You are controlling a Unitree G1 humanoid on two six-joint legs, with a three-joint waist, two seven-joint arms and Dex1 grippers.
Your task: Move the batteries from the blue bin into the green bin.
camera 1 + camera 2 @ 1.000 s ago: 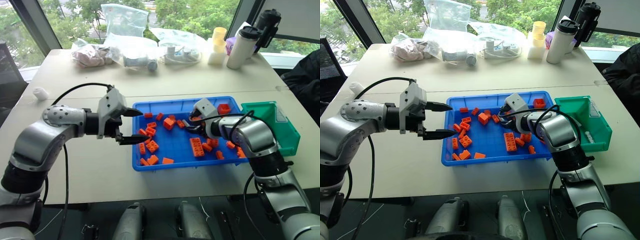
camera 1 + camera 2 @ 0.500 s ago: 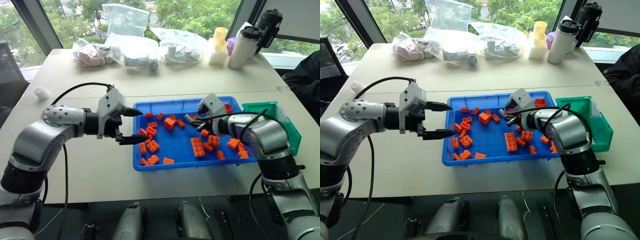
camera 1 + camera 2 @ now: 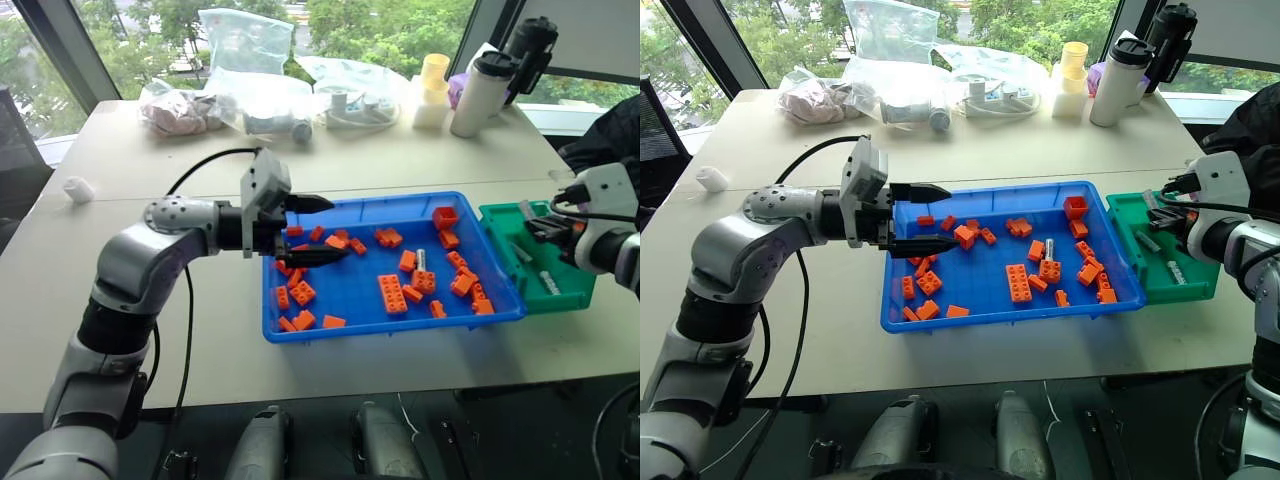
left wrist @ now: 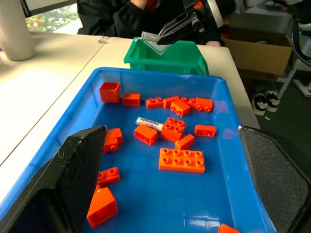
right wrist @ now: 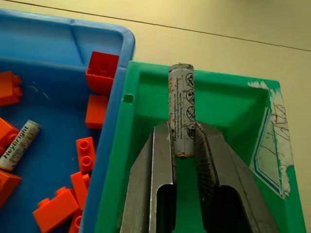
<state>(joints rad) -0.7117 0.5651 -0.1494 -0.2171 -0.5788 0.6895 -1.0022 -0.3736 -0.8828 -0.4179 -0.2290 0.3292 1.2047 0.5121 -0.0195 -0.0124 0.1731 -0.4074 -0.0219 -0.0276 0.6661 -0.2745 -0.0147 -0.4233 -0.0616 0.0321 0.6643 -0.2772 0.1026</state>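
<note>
Because the job is to carry batteries across, the right tool [image 5: 184,145] hangs over the green bin [image 5: 228,111] with its fingers clenched on one battery [image 5: 181,109], which sticks out past the fingertips above the bin's floor. That position suits a straight drop once the fingers part. At least two more grey cylinders already lie in the green bin, judging from the head views, though they are small there and I would not count them firmly.

One battery [image 4: 149,123] is left in the blue bin [image 4: 73,119], lying flat among the orange bricks [image 4: 181,159] near the middle, toward the end that touches the green bin. The two bins sit side by side in the middle of the worktop, the green one toward the right side, so each transfer is short.

Over the opposite end of the blue bin, the left tool [image 3: 315,230] is held level with its fingers spread wide and nothing between them. It looks placed to reach in along the bin, possibly for that last battery.

As for writing, the loose battery's wrapper reads "Heybright", as far as the right wrist view allows. The held battery carries small print and round symbols too fine to read. A torn pale sticker [image 5: 272,141] on the green bin's inner wall bears scrawled marks I cannot make out.
</note>
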